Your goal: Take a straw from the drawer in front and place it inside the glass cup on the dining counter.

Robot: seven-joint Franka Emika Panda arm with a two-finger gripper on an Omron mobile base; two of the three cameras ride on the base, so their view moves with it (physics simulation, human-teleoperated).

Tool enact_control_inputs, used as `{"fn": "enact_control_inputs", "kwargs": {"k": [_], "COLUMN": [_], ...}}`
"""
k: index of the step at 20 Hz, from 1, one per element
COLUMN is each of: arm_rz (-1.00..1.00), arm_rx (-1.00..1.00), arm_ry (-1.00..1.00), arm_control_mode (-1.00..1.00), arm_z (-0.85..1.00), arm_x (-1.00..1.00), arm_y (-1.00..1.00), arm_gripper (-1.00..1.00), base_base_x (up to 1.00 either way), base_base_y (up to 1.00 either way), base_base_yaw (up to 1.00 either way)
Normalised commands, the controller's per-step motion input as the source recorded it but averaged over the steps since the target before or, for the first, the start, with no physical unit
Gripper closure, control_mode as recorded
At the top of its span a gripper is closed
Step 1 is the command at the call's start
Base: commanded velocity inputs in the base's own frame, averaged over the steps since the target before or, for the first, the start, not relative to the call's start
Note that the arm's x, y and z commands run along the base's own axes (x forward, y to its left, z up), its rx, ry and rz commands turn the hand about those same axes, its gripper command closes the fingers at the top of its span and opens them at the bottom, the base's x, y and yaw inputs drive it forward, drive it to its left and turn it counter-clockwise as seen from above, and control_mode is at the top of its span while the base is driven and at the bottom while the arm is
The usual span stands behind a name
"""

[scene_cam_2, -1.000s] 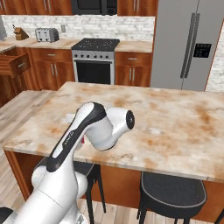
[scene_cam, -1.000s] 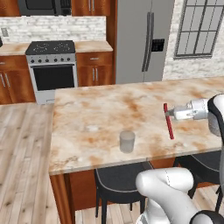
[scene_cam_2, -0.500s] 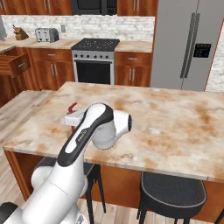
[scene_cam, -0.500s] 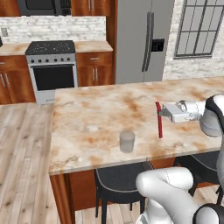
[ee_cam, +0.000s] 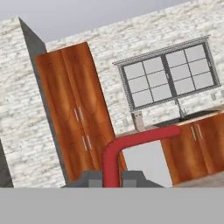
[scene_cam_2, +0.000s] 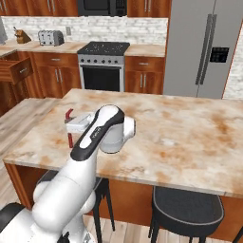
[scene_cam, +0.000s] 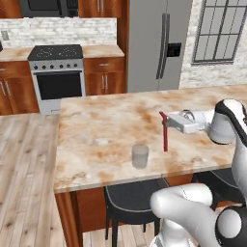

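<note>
**Straw in the pincer, hanging over the island top**

From where I sit, the gripper [scene_cam: 166, 120] is closed tight on the straw [scene_cam: 165, 135]. In the left base view I see it reaching sideways above the dining counter [scene_cam: 96, 120], pinching the red straw near its top end. The straw hangs nearly upright below the fingers, with a short bent piece at the top. Its lower end hangs well above the marble.

The glass cup [scene_cam: 140, 156] stands upright on the counter, nearer the front edge, to the left of the straw and apart from it. The straw is not in the cup.

In the right base view the gripper [scene_cam_2: 71, 124] shows at the left part of the counter [scene_cam_2: 190, 133], with the red straw [scene_cam_2: 70, 137] poking above and below the white hand. The arm's big joint blocks the cup from that side. Far left, the drawer [scene_cam_2: 16, 70] stands pulled open, beside the lower cabinets.

The hand view shows the straw [ee_cam: 114, 159] rising between the two dark fingertips [ee_cam: 91, 178] and curving off to the right. Behind it I see tall wooden cabinets [ee_cam: 74, 113], a brick wall and a gridded window [ee_cam: 166, 78].

Across the room stand a stove [scene_cam: 58, 77] and a steel fridge [scene_cam: 157, 46].
</note>
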Motion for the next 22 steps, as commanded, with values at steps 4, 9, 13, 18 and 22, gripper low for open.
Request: {"fn": "enact_control_inputs", "kwargs": {"k": [4,9,13,18,22], "arm_rz": [0.18,0.18,0.18,0.18,0.15], "arm_rx": [0.10,0.12,0.08,0.02,0.00], "arm_ry": [-0.02,-0.04,-0.03,-0.04,-0.09], "arm_control_mode": [-1.00,-1.00,-1.00,-1.00,-1.00], "arm_z": [0.09,0.00,-0.01,-0.11,-0.17], "arm_x": [0.33,0.32,0.25,0.15,0.00], "arm_y": [0.20,0.05,0.00,0.00,0.00], "arm_gripper": [1.00,1.00,1.00,1.00,1.00], "base_base_x": [0.00,0.00,0.00,0.00,0.00], "base_base_y": [0.00,0.00,0.00,0.00,0.00], "base_base_yaw": [0.00,0.00,0.00,0.00,0.00]}}
